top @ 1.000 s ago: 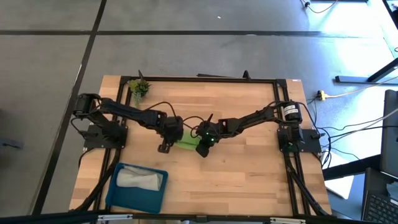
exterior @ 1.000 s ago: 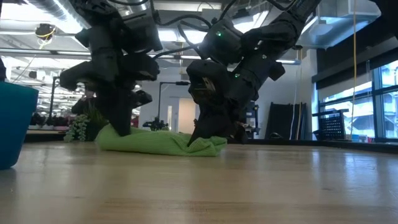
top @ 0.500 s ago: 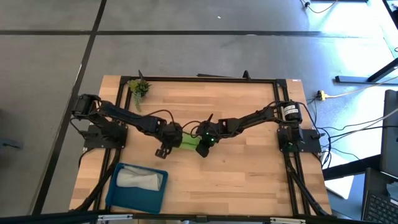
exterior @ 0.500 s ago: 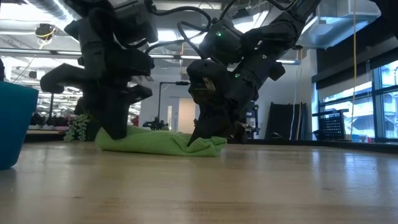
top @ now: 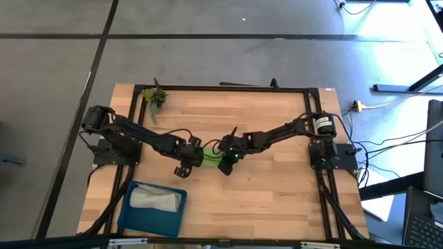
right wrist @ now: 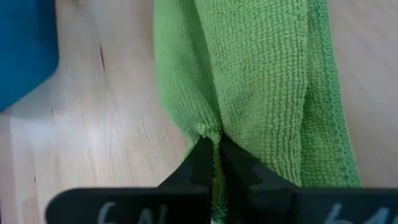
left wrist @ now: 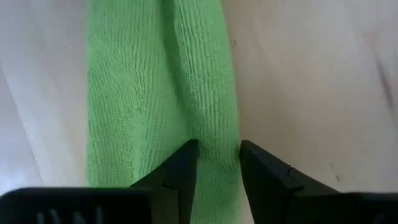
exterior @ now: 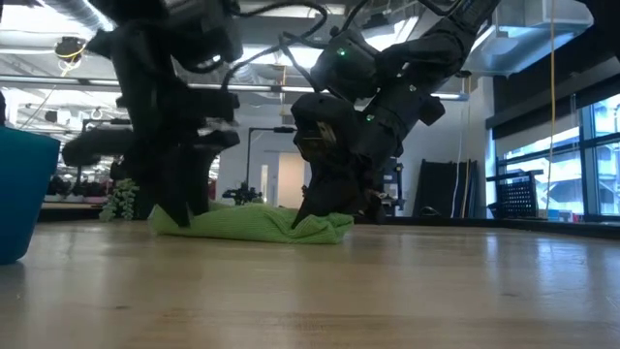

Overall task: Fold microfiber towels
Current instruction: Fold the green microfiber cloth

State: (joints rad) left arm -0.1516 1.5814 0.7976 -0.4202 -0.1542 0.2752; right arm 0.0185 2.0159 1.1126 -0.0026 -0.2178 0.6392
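Lime green microfiber towel point(top: 208, 155) lies bunched at mid-frame in the high view. My right gripper point(right wrist: 216, 163) is pinching a fold of its edge; my left gripper point(left wrist: 217, 169) straddles the other end, fingers slightly spread with cloth between them. I'd close the left one before lifting, then move both evenly. The grey towel point(top: 156, 200) in the blue tray point(top: 131, 216) sits lower left. Arms hide most of the cloth.

Left claw point(left wrist: 217, 163) parted, right claw point(right wrist: 216, 160) pinched closed.
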